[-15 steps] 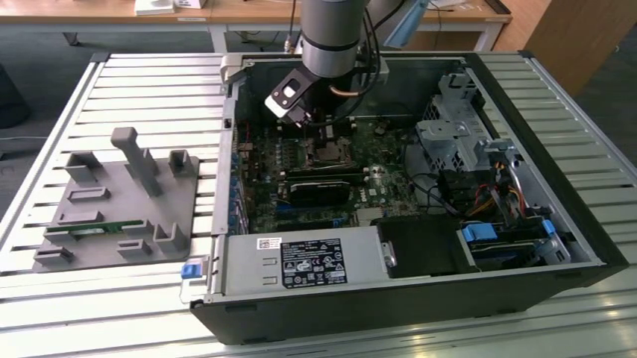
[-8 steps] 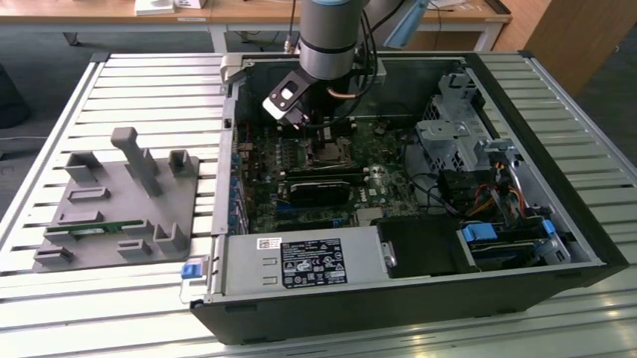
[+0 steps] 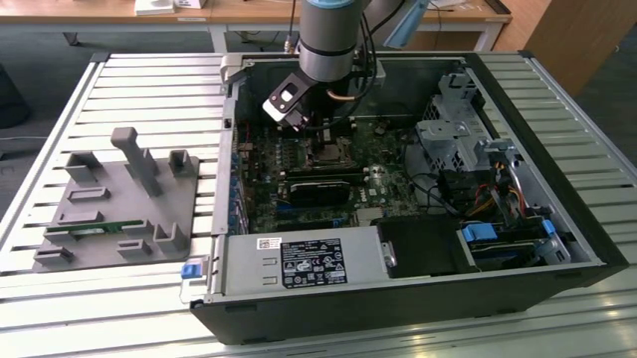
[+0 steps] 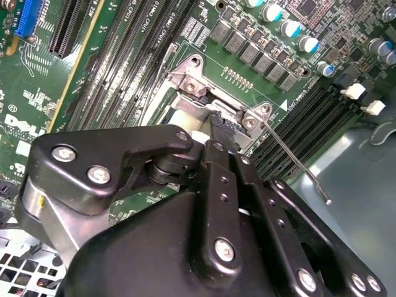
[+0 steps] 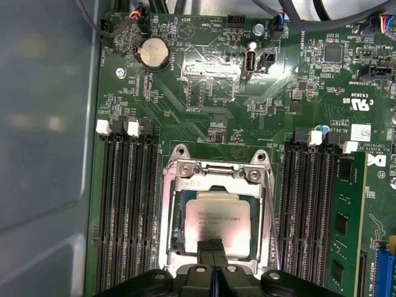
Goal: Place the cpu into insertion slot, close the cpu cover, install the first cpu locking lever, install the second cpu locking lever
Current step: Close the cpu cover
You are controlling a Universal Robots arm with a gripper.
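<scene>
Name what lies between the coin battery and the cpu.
In the first wrist view, from the coin battery: green board with small parts, then the metal edge of the cpu cover, then the cpu.

The arm [image 3: 329,26] is a silver-grey cylinder with a dark band, a black cable [image 3: 366,45] running beside it. The pincer [image 4: 219,127] is matte black, its linked bars fastened with silver screws [image 4: 224,249].

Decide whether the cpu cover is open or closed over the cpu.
Closed, it appears: in the first wrist view the cpu cover lies flat around the cpu, whose metal top shows through its window.
</scene>
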